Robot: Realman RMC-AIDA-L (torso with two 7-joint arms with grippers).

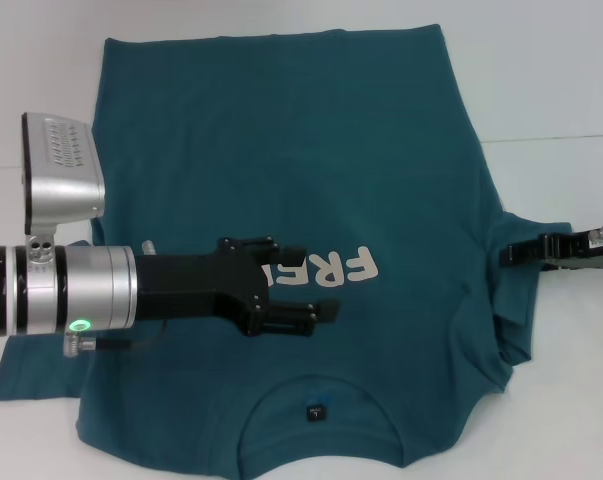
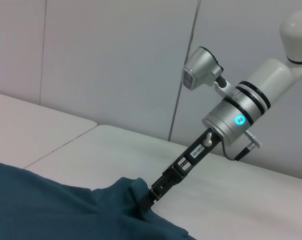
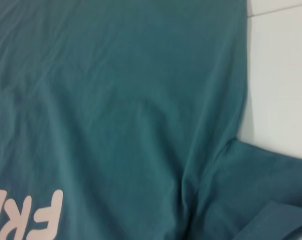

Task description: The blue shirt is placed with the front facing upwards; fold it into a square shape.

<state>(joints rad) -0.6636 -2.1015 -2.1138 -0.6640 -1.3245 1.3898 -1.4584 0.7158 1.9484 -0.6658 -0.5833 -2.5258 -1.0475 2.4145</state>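
One blue shirt (image 1: 281, 150) lies front-up beneath my two grippers. My left gripper (image 1: 316, 290) hovers spread apart over the lettering; my right gripper (image 2: 149, 195) is closing on the sleeve (image 1: 516, 300).

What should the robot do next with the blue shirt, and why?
Probably the right gripper should lift the sleeve it is closing on and carry it inward over the chest. The blue shirt lies flat, front up, with that sleeve bunched at its side. The left gripper hovers over the white lettering, so it may need to clear first.

Overhead head view, two low wrist views
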